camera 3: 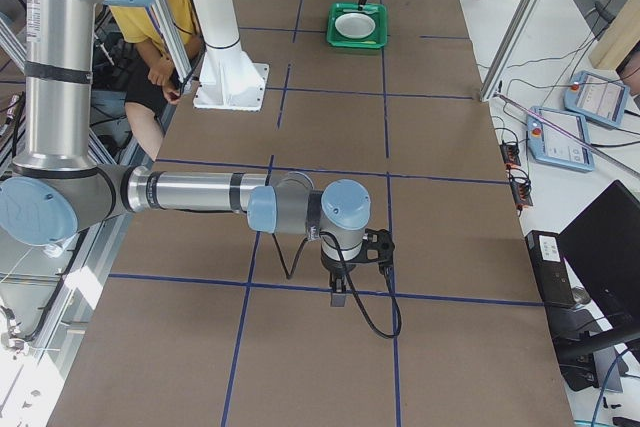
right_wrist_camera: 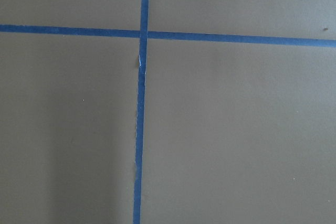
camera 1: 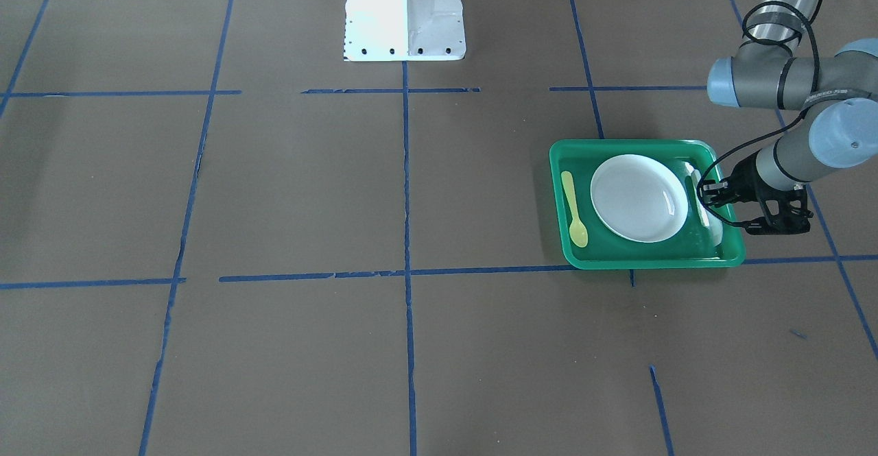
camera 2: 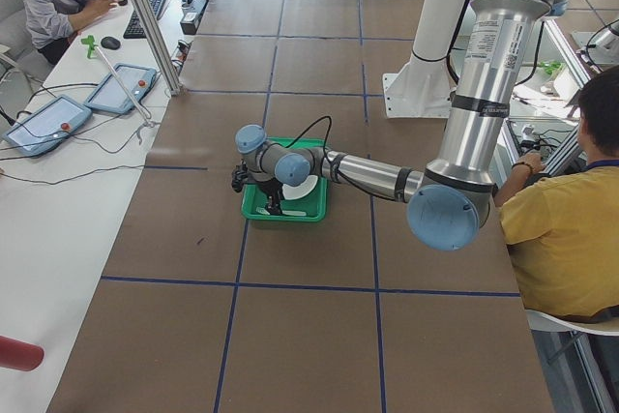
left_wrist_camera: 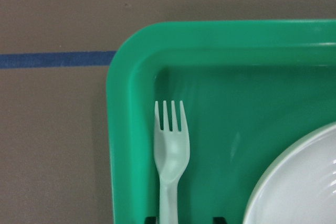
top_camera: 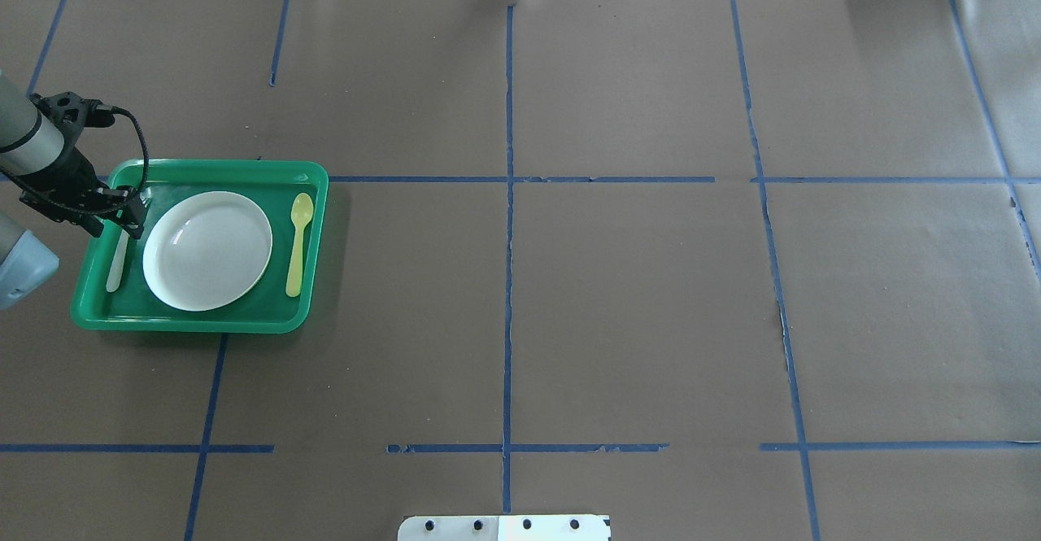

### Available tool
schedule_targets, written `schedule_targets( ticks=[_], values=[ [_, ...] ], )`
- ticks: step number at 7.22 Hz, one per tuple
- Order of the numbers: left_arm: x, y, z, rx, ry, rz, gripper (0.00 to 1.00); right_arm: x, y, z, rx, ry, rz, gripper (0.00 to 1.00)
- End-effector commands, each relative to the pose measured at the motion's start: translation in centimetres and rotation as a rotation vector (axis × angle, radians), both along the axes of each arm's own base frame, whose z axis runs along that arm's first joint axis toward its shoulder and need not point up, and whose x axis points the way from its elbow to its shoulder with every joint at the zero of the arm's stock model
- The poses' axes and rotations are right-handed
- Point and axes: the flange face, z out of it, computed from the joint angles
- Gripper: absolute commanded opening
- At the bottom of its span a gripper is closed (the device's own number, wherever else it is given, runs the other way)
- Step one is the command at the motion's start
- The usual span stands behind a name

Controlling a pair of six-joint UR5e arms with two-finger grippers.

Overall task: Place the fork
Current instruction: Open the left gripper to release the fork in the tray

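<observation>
The left claw [top_camera: 130,214] hangs low over one end of a green tray [top_camera: 203,168], fingers spread and gripping nothing. The pale fork [left_wrist_camera: 170,153] lies flat on the tray floor directly beneath it, with the handle running between the parted fingertips [left_wrist_camera: 150,219] and the tines reaching out ahead of them toward the tray's rounded corner. A white plate [top_camera: 207,238] sits just beside the claw, and a yellow spoon [top_camera: 298,236] lies on the far side of the plate. Well away from the tray, the right claw [camera 3: 338,299] hovers above crossed blue tape lines on the table; whether it is spread or clenched cannot be told.
</observation>
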Motion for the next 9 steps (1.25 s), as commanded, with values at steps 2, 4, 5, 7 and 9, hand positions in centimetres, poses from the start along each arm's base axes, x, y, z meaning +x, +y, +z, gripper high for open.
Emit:
schedule_targets(
  ticks=[2, 4, 5, 7, 9],
  values=[
    [-7.0, -2.3, -2.2, 0.064, 0.019, -0.092, 0.77, 0.0, 0.0, 0.0, 0.0, 0.0, -0.001, 1.0],
    [-17.0, -3.2, 0.7, 0.183, -0.005, -0.053, 0.77, 0.0, 0.0, 0.0, 0.0, 0.0, -0.001, 1.0],
    [-23.6, -2.5, 2.8, 0.236, -0.022, -0.035, 0.77, 0.0, 0.0, 0.0, 0.0, 0.0, -0.001, 1.0],
    [-35.2, -0.7, 6.9, 0.276, -0.052, -0.041, 0.82, 0.0, 0.0, 0.0, -0.001, 0.0, 0.001, 1.0],
    [-39.2, 0.9, 7.8, 0.24, -0.056, -0.077, 1.0, 0.0, 0.0, 0.0, 0.0, 0.0, -0.001, 1.0]
  ],
)
